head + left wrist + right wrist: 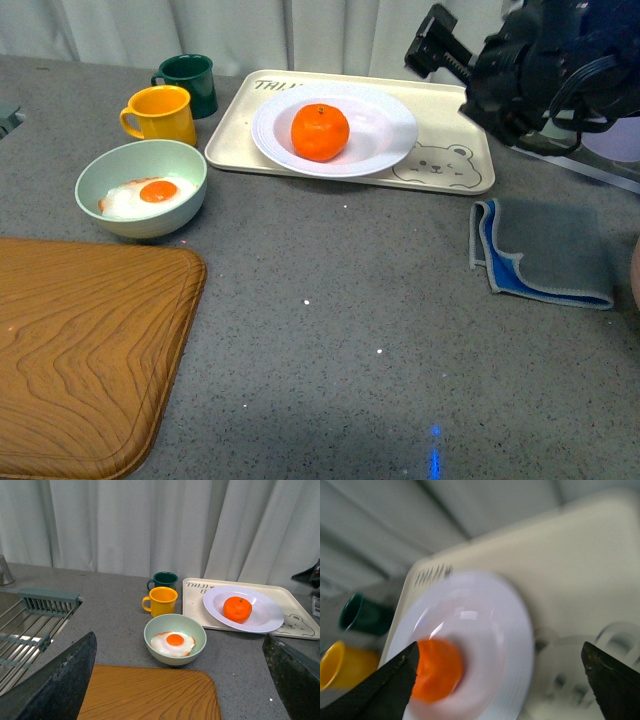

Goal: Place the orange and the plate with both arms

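Pinching the smooth rim is advised for the brittle plate (395,126); its orange (320,132) may roll. Left end effector (179,637) and right end effector (500,655) are spread wide, empty.

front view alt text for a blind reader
An orange sits in a white plate on a beige tray. Left: green bowl with fried egg, yellow mug, green mug, wooden board. Right: a folded cloth and the right arm.

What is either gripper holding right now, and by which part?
Nothing is held. The left gripper and the right gripper are both open and empty; the orange sits free in the white plate on the tray.
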Controlling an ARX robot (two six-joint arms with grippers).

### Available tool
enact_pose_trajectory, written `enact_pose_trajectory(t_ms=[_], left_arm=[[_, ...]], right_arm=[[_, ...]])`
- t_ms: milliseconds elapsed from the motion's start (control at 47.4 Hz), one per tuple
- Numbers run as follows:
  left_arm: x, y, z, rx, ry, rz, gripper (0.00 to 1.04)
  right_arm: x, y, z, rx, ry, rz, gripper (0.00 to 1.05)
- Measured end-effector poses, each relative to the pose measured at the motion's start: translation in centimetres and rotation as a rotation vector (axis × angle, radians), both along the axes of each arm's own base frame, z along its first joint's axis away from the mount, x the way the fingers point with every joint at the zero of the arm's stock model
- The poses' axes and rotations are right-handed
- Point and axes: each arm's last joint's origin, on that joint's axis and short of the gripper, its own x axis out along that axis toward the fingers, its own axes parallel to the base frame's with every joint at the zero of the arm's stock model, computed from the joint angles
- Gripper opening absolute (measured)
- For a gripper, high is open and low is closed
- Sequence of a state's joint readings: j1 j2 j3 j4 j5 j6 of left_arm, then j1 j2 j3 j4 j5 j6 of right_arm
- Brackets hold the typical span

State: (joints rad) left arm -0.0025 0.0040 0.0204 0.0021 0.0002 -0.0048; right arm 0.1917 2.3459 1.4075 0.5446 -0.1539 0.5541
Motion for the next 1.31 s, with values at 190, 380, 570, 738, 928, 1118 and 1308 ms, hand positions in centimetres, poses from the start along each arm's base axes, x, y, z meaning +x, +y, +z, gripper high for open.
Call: enact_pose_trajectory(t_ms=[190,380,570,738,928,1118,1308], left_arm=[[0.0,0.0,0.0,0.000,0.000,0.000,0.98],[0.0,0.0,0.0,0.000,0.000,0.000,0.98],[0.0,0.0,0.0,0.000,0.000,0.000,0.98],[0.0,0.0,0.0,0.000,0.000,0.000,0.98],[0.0,0.0,0.0,0.000,0.000,0.000,0.98],[0.0,0.0,0.0,0.000,0.000,0.000,0.98],[0.0,0.0,0.0,0.000,0.000,0.000,0.98]], right_arm=[[-7.0,-2.9,3.4,-0.427,-0.474,-0.235,0.58],[-14.9,-6.2,4.3,-0.521,-0.471,-0.231,0.17],[-18.9,-7.1,4.9,-0.532,-0.469,-0.218,0.01],[-21.6,-7.7,5.3,-0.532,-0.469,-0.217,0.01],[-25.2,-8.7,5.9,-0.534,-0.450,-0.214,0.01],[-28.2,-9.7,6.9,-0.533,-0.466,-0.222,0.01],[-30.5,-9.7,6.8,-0.533,-0.463,-0.220,0.01]])
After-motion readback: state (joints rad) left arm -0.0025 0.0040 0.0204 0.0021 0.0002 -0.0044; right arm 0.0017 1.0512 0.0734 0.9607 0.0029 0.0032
